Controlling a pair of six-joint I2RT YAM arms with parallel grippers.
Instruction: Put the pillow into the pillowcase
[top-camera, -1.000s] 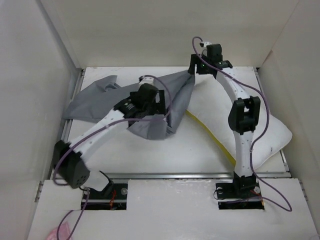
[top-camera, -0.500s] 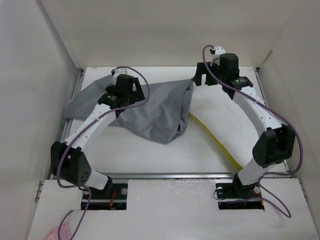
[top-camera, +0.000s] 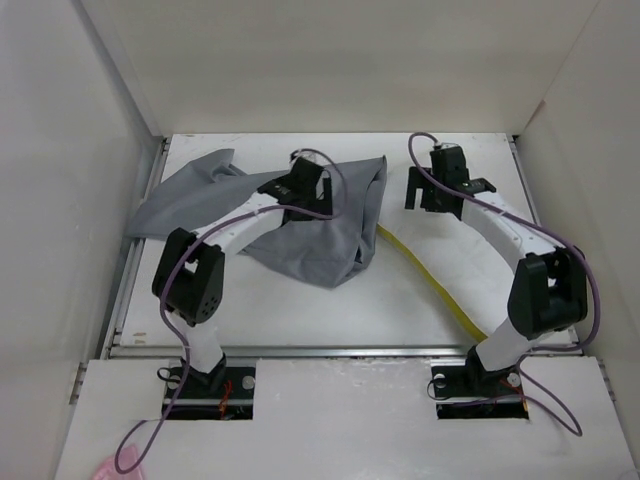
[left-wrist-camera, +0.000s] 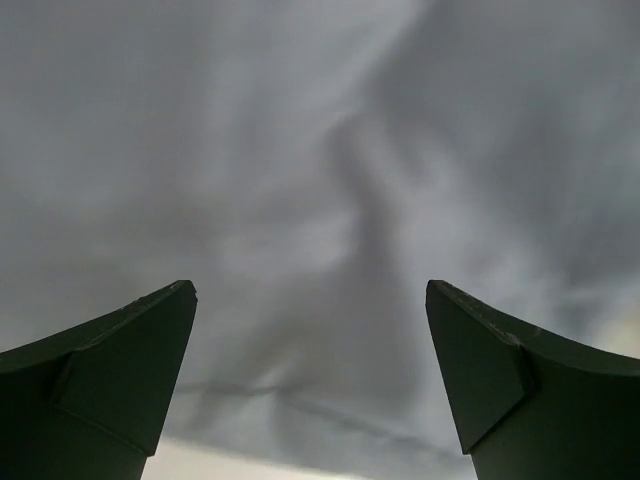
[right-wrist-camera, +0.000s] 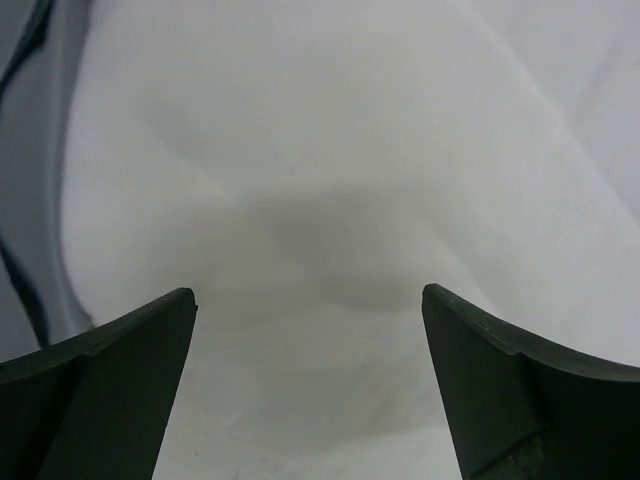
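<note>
The grey pillowcase sprawls wrinkled across the upper left and centre of the top view. Its right edge runs just beside the start of the pillow's yellow piping. The white pillow lies to the right of that piping. The left gripper hangs over the pillowcase with fingers spread wide, nothing between them, and grey folds fill its view. The right gripper is equally wide over the pillow, with the pillowcase edge at its upper left. Bare tabletop shows in the lower middle.
</note>
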